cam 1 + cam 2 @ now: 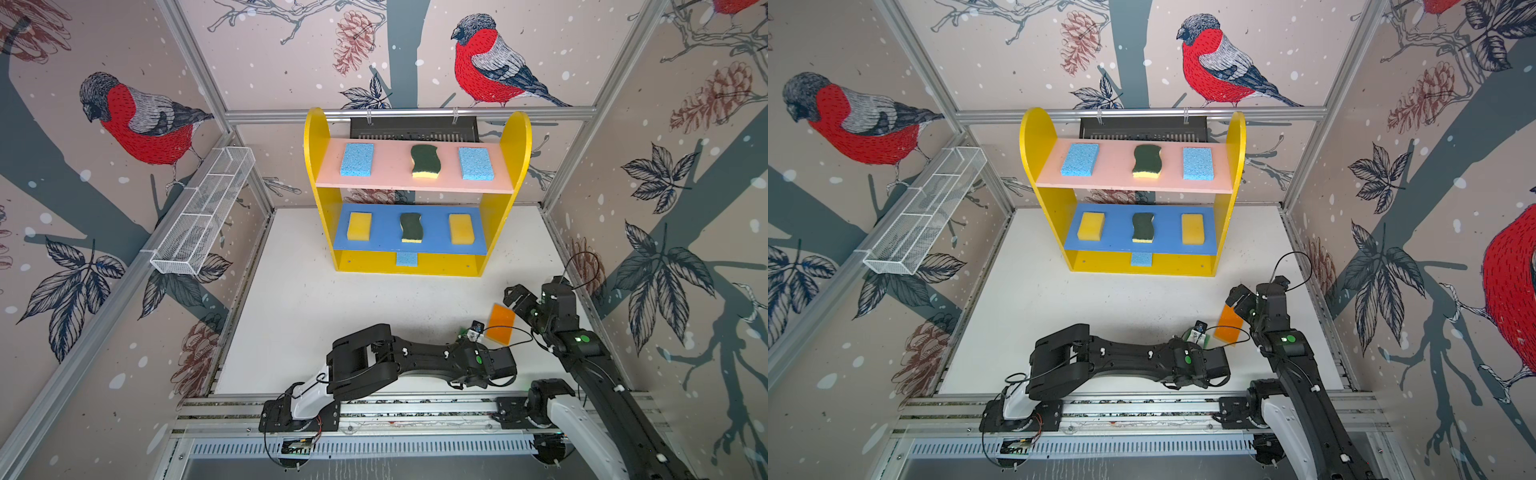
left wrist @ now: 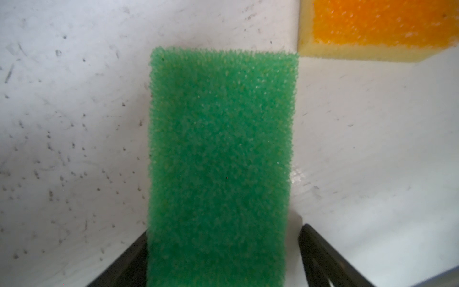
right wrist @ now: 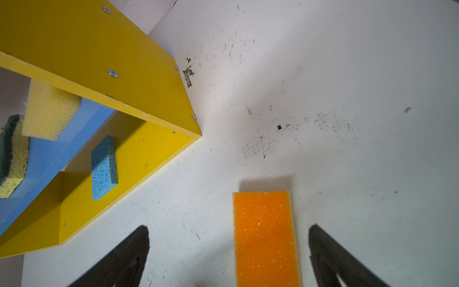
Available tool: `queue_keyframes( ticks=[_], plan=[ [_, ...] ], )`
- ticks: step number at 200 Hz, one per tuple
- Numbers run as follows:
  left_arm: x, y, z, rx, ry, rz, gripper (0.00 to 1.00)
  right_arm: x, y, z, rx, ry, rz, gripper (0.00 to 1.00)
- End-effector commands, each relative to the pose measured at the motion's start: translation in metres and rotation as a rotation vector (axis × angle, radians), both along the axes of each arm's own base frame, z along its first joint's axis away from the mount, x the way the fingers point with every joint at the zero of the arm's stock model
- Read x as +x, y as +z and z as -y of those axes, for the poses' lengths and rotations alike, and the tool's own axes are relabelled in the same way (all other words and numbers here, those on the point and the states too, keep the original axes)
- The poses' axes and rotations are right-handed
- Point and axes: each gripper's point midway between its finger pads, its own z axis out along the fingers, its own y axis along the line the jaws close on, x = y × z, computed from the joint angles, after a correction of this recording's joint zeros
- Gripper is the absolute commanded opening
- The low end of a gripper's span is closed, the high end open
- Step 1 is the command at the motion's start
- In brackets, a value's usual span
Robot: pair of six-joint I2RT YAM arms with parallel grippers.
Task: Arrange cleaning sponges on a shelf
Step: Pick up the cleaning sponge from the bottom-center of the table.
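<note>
Left end effector (image 2: 224, 229) straddles the nubbly green sponge (image 2: 221, 149), jaws apart; right end effector (image 3: 228, 228) gapes over the yellow-backed orange sponge (image 3: 264, 236).

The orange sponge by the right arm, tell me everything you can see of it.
The orange sponge is a flat rectangular block, a coarse porous orange top over a pale yellow foam layer. It lies flat on the white table, in front of the shelf, not on it. The open right pincer hovers well above it, neither finger visibly touching it.
</note>
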Motion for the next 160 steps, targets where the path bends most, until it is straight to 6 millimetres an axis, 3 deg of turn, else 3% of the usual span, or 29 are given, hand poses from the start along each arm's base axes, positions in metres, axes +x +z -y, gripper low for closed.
queue_keyframes(
  ticks=[1, 118, 160],
  plan=[
    [-0.019, -0.018, -0.03, 0.138, -0.043, -0.083, 0.86, 0.002, 0.004, -0.001, 0.002, 0.006, 0.014, 1.0],
    [-0.017, -0.022, -0.054, 0.18, 0.023, -0.043, 0.74, 0.001, 0.01, 0.0, 0.019, 0.009, 0.022, 1.0],
    [-0.009, -0.01, -0.064, 0.127, 0.058, 0.01, 0.7, 0.0, 0.006, -0.002, 0.024, 0.02, 0.017, 1.0]
  ],
)
